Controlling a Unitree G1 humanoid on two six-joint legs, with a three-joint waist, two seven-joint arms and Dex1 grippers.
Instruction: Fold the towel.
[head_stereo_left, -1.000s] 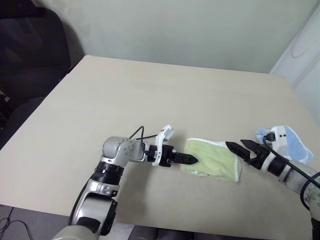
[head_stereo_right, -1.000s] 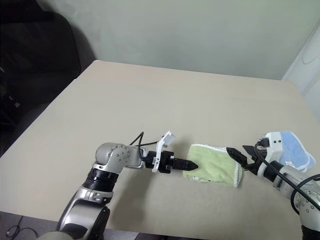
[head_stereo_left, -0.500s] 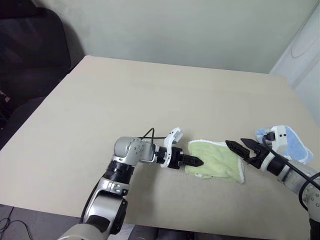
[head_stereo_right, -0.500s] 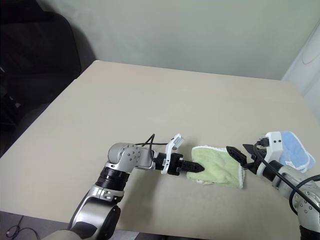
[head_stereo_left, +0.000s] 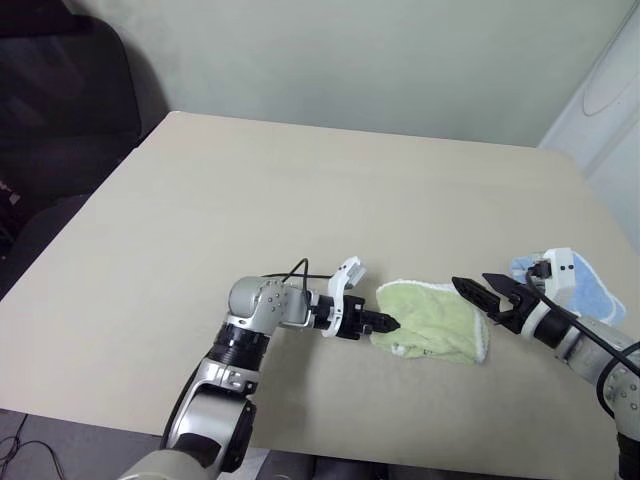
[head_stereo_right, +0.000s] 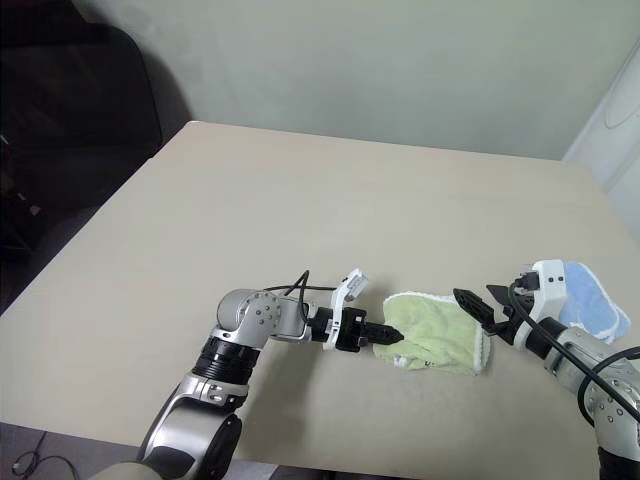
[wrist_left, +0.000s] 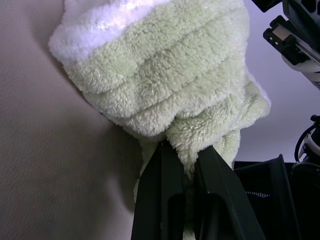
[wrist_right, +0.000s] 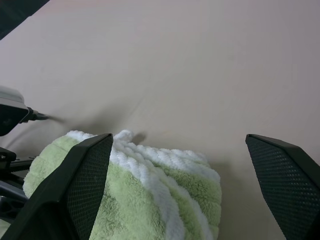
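Observation:
The light green towel (head_stereo_left: 432, 322) with white edging lies bunched in a folded heap on the beige table (head_stereo_left: 300, 200), near its front right. My left gripper (head_stereo_left: 386, 324) is shut on the towel's left edge; the left wrist view shows a fold of terry cloth (wrist_left: 200, 130) pinched between its two black fingers (wrist_left: 160, 195). My right gripper (head_stereo_left: 476, 292) hovers open just right of the towel, its fingers (wrist_right: 85, 175) spread wide above the towel's white-edged end (wrist_right: 150, 165), not touching it.
A small light blue cloth (head_stereo_left: 590, 290) lies at the table's right edge, behind my right wrist. A dark chair (head_stereo_left: 60, 100) stands off the table's far left corner. A pale wall runs behind the table.
My left gripper closed on the towel's left edge. The towel shifted slightly right and bunched up more. The right gripper stayed open in place.

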